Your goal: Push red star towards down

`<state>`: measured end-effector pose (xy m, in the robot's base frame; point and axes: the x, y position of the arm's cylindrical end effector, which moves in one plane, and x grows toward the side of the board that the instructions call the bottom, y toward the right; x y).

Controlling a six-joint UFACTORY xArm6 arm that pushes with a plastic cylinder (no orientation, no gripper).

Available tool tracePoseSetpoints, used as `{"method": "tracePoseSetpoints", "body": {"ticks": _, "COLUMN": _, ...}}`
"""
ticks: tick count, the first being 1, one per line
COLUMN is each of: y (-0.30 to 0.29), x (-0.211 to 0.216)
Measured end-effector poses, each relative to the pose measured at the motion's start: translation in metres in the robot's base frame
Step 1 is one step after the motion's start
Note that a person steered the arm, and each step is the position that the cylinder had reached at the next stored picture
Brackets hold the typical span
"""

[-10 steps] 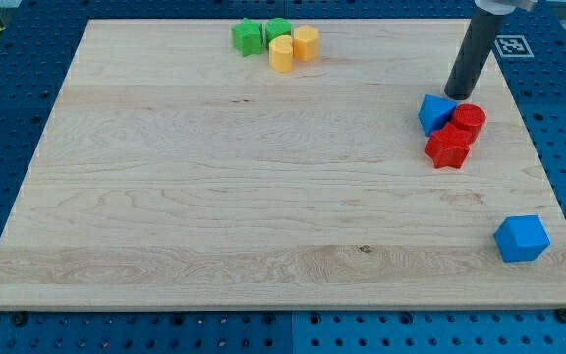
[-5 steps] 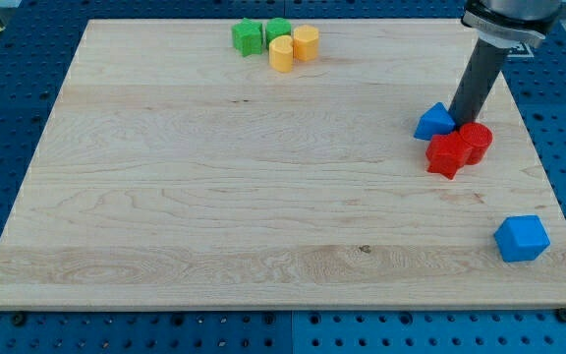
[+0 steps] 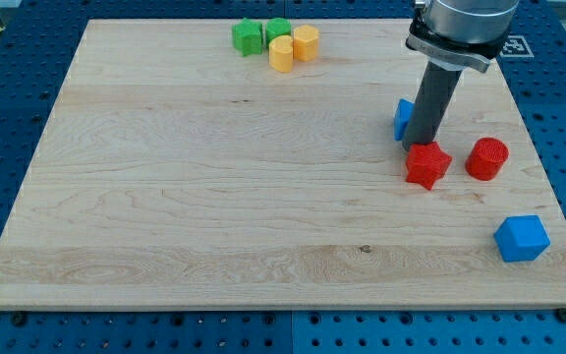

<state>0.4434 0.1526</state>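
Observation:
The red star (image 3: pixel 427 164) lies on the wooden board (image 3: pixel 214 197) at the view's right. My tip (image 3: pixel 415 147) touches the star's upper left edge. A blue block (image 3: pixel 403 118), partly hidden behind the rod, sits just above and left of the star. A red cylinder (image 3: pixel 486 158) stands apart to the star's right.
A blue cube (image 3: pixel 522 238) sits near the board's lower right corner. Two green blocks (image 3: pixel 249 37) (image 3: pixel 278 29) and two yellow cylinders (image 3: pixel 282 54) (image 3: pixel 306 42) cluster at the view's top centre.
My tip moved down and left through the cluster. The red star slid down-left, the blue block was pushed left, and the red cylinder ended apart on the right.

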Motion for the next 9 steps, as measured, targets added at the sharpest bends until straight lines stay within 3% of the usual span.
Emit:
{"method": "tracePoseSetpoints", "body": {"ticks": 3, "y": 0.045, "x": 0.012}}
{"method": "tracePoseSetpoints", "body": {"ticks": 7, "y": 0.006, "x": 0.016}}
{"method": "tracePoseSetpoints", "body": {"ticks": 9, "y": 0.007, "x": 0.049}}
